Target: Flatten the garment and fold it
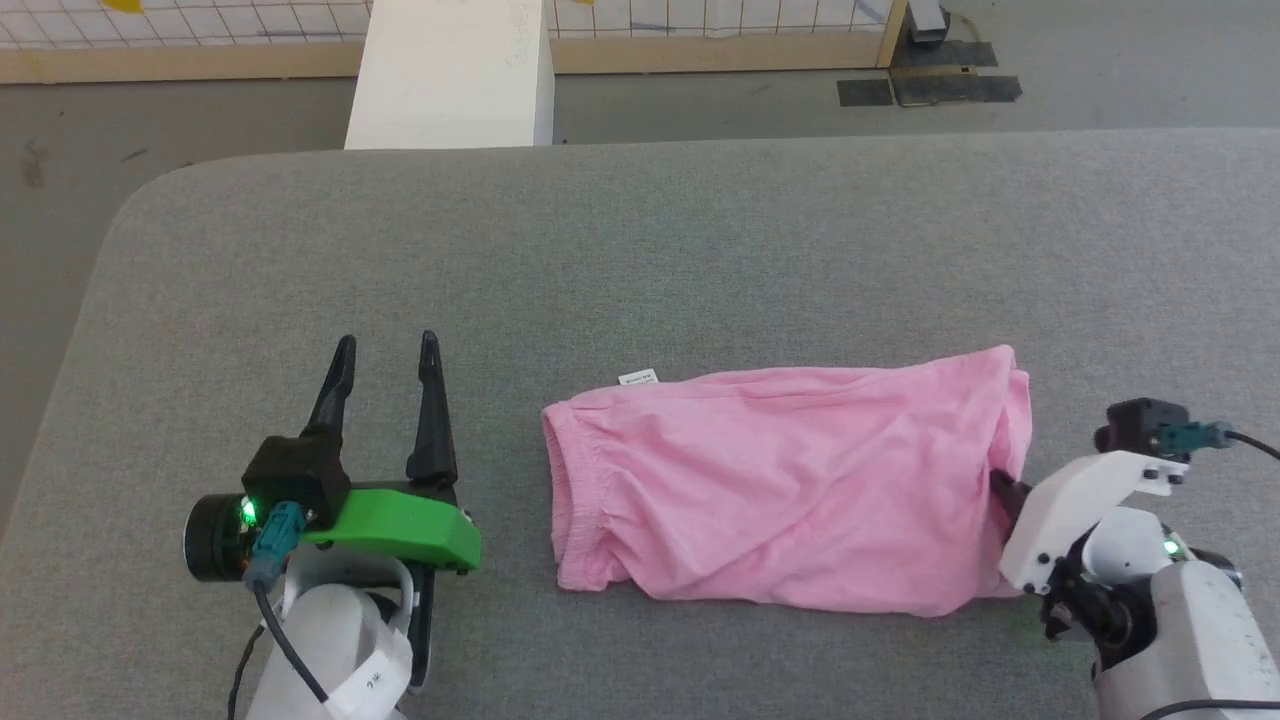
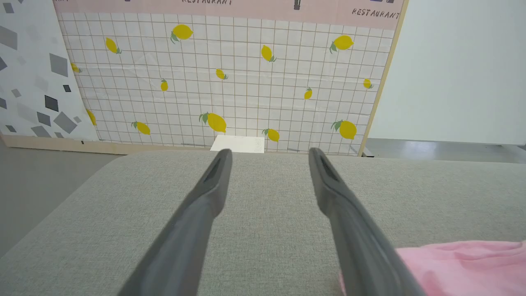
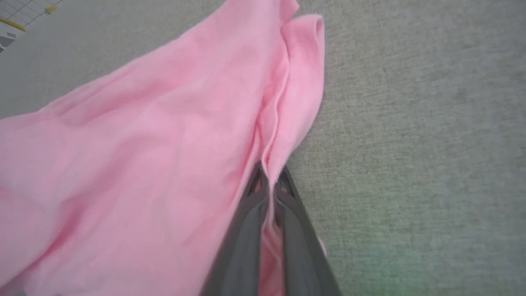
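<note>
Left end effector (image 1: 388, 342): fingers spread wide, nothing between them. It sits well above the grey bench (image 1: 700, 250), just left of the garment (image 1: 790, 480) and not touching it. In the left wrist view the pink cloth shows beside the right-hand finger.

The garment lies across the bench, centre to right, long axis left-right. The gathered waistband (image 1: 565, 490) is at the left end, with the small white tag (image 1: 638, 378) poking out at its far corner. The body is mostly spread out but has shallow diagonal wrinkles, and the near edge is slightly rolled.

Right end effector (image 1: 1005, 490): fingers pressed together on the right-hand edge of the garment. The right wrist view shows a thin ridge of pink fabric caught between the tips (image 3: 269, 174). I can't tell whether it holds one layer or both.

Handling, my read:
- Very light, thin and limp, with no stiffness. It should follow whatever pulls it and sag anywhere it isn't held.
- The bench cover looks textured, so expect drag. Sliding will probably bunch the cloth; lifting and then laying it down looks safer.
- It won't break, but a hard tug from one point just makes a rope of it.
- Best holds: the waistband corners for the left side, where the elastic is thicker and gives more bite, and the hem corners on the right. Pinch both layers at the very edge.
- Tension between two opposite holds should take out the wrinkles before any fold.
</note>
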